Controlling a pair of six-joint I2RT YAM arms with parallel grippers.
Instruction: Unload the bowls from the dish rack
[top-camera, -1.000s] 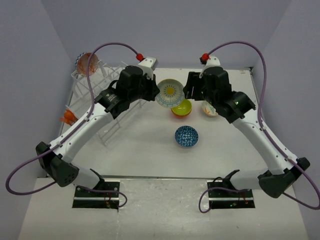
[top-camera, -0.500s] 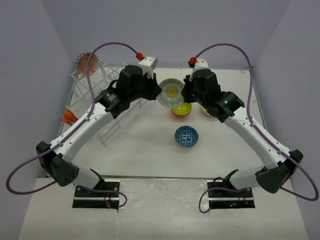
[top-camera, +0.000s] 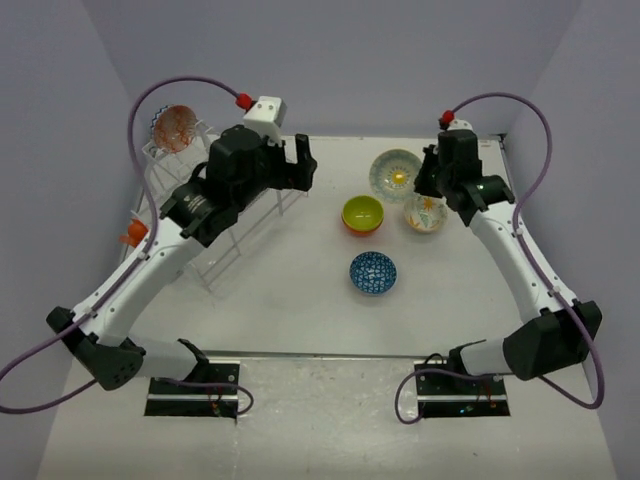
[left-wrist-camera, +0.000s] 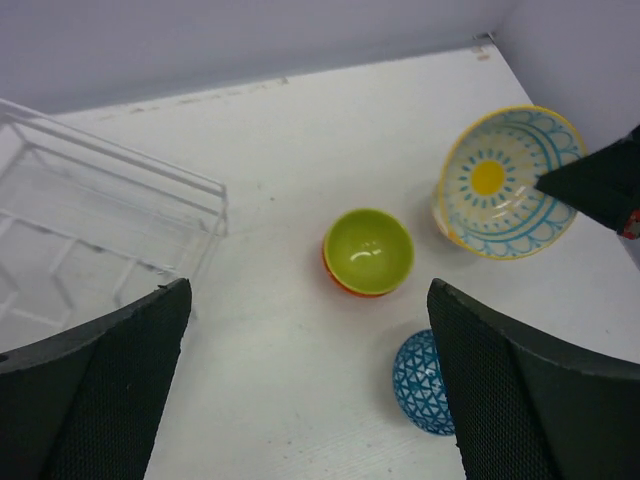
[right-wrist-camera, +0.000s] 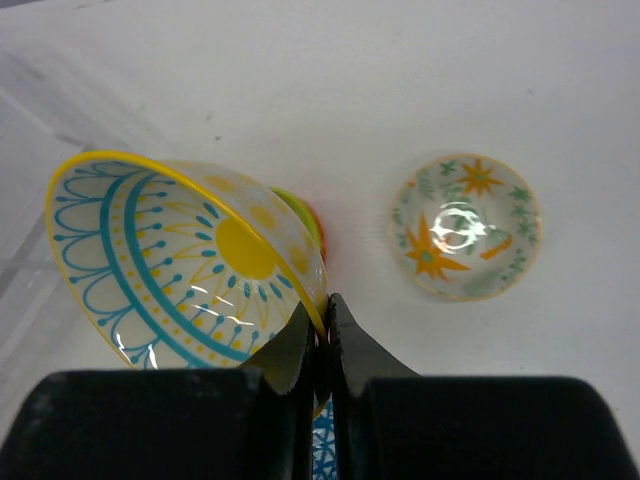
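My right gripper (right-wrist-camera: 325, 320) is shut on the rim of the white bowl with teal pattern and yellow centre (right-wrist-camera: 190, 270), holding it tilted above the table at the back right (top-camera: 395, 172). My left gripper (left-wrist-camera: 310, 400) is open and holds nothing; it hovers beside the dish rack (top-camera: 205, 205). On the table sit a lime-green bowl nested in an orange-red one (top-camera: 362, 214), a blue-patterned bowl (top-camera: 373, 272) and a white bowl with orange flowers (top-camera: 425, 213). A red-patterned bowl (top-camera: 177, 125) stands at the rack's far end.
The clear wire rack (left-wrist-camera: 90, 230) fills the left side of the table. A small orange object (top-camera: 137, 233) shows at the rack's left edge. Purple walls close in the table at the back and on both sides.
The left gripper opened, let go of the teal-and-yellow bowl and drew back to the left. The right gripper, shut on the bowl's rim, carried it to the right.
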